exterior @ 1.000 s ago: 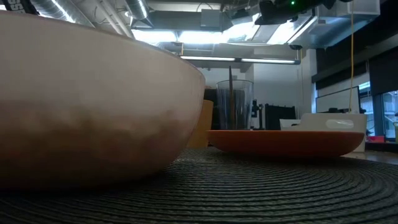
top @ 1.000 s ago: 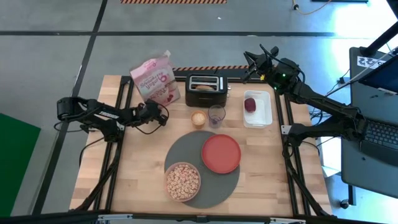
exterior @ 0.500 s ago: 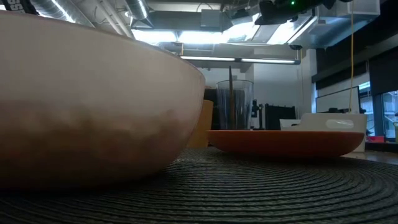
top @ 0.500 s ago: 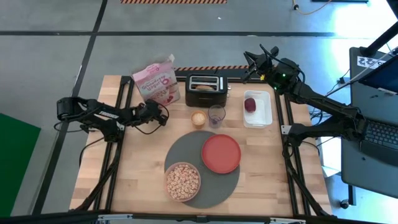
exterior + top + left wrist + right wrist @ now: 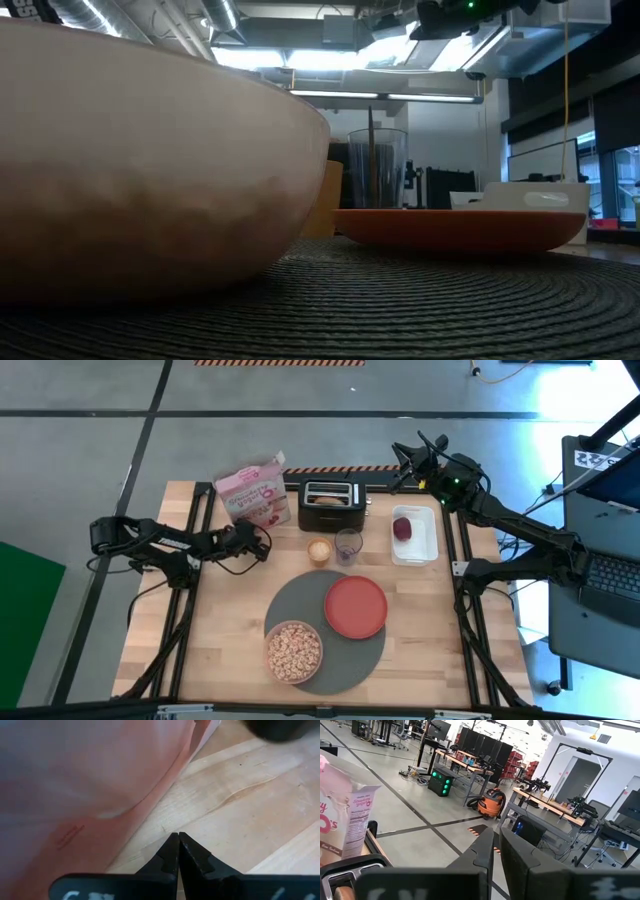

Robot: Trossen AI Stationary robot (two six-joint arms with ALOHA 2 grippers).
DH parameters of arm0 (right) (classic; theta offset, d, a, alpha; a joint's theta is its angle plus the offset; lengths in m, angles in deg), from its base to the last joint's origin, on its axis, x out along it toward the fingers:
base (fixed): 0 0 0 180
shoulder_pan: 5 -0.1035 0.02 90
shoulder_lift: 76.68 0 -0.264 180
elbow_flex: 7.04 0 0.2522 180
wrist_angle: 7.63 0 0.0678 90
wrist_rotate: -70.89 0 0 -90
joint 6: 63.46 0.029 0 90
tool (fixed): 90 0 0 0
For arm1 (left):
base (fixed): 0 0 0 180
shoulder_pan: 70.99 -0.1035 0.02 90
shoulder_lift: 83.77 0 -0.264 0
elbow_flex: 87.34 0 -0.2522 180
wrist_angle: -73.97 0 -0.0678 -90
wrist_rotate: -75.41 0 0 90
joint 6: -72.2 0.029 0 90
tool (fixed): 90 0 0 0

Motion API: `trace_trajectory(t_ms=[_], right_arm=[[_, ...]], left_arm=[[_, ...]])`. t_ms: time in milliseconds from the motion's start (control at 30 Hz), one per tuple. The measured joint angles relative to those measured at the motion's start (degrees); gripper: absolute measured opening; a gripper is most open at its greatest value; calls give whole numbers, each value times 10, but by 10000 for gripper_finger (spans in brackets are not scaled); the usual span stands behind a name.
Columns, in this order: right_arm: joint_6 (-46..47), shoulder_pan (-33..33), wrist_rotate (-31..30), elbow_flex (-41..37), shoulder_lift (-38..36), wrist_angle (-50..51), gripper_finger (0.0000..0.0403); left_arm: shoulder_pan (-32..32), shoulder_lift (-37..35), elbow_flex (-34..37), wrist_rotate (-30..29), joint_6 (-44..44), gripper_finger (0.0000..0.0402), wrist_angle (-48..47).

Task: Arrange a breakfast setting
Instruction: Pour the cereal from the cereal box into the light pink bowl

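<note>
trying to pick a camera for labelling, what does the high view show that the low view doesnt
Only the high view shows the tan cereal inside the pale round bowl, the pink cereal bag, the toaster, the small dark-red fruit on the white tray, and the left gripper beside the bag, with the right gripper parked past the table's far edge.

Only the low view shows the bowl's outer wall and the room behind.

Both show the bowl, the round red plate, the large round dark-grey mat and the clear glass.
</note>
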Motion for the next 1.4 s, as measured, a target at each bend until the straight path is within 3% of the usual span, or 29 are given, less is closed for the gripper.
trace_trajectory(t_ms=[267,767,1400], right_arm=[[7,0,17,0,0,0,35],[7,0,20,0,0,0,35],[7,0,20,0,0,0,35]], left_arm=[[-20,0,0,-14,0,0,0],[-26,2,0,-96,-30,0,-23],[-84,3,2,-120,-66,0,-22]])
